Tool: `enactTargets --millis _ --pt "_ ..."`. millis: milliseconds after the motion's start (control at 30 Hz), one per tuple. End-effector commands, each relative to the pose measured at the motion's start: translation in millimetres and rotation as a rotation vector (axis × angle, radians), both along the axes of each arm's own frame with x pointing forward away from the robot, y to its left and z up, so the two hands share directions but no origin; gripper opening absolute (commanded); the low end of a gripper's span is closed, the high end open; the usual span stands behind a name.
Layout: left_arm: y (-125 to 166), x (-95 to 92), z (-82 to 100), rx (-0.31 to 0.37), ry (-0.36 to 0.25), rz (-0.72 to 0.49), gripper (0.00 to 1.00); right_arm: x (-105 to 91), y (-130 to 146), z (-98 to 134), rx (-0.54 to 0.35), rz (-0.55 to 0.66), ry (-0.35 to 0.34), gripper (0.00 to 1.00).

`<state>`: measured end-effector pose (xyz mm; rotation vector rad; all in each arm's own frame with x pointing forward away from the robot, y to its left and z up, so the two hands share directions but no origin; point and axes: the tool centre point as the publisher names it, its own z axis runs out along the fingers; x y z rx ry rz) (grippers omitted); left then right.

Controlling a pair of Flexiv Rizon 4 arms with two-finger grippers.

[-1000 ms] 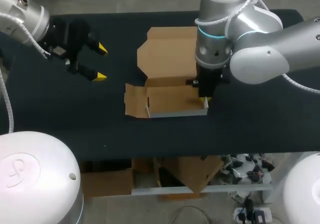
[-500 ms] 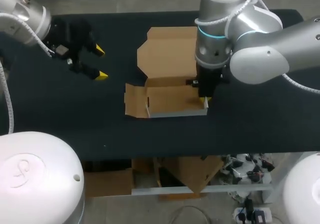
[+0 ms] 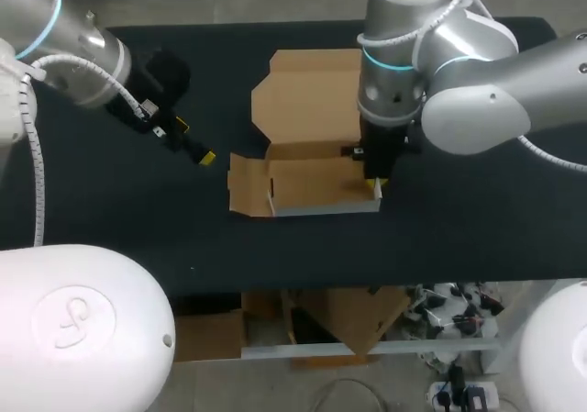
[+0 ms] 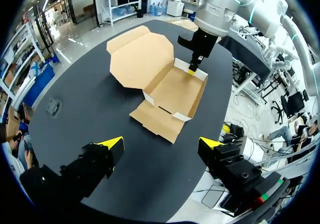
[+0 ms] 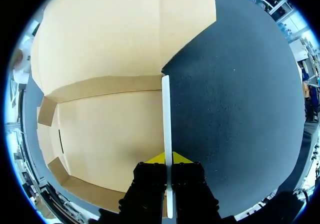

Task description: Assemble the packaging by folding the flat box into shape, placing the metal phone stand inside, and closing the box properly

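The brown cardboard box (image 3: 312, 187) lies partly folded at the table's middle, its lid (image 3: 310, 95) flat behind the tray and a loose flap (image 3: 246, 185) flat at its left. My right gripper (image 3: 374, 185) points down at the tray's right end, shut on the upright right side wall (image 5: 165, 114), which runs as a thin white edge between its fingers. My left gripper (image 3: 194, 141) hovers left of the box, open and empty. In the left wrist view the box (image 4: 172, 87) lies ahead of the left gripper (image 4: 161, 144), with the right gripper (image 4: 192, 68) at its far end.
A small grey fitting (image 4: 52, 106) sits on the black table (image 3: 459, 219) off to one side of the left gripper. Dark tabletop surrounds the box on all sides; the front edge runs just below the tray.
My left arm has swung right and slightly forward toward the box, its wrist turning. The right gripper and the box have not moved.
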<state>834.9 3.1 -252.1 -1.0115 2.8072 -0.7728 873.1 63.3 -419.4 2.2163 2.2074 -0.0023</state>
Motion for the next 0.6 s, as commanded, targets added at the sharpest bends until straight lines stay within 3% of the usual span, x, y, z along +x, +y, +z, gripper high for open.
enactTargets --millis 33,233,600 --pt "-11.3 9.4 -17.0 0.048 0.34 0.466 1.0 0.7 1.4 0.0 -0.003 -0.001 0.002 0.0" --pt "-9.7 12.0 -39.0 -0.016 0.479 0.629 1.0 0.7 1.4 0.0 -0.003 -0.001 0.002 0.0" --pt "-17.0 8.6 -64.7 -0.157 0.596 0.803 1.0 0.7 1.4 0.0 -0.003 -0.001 0.002 0.0"
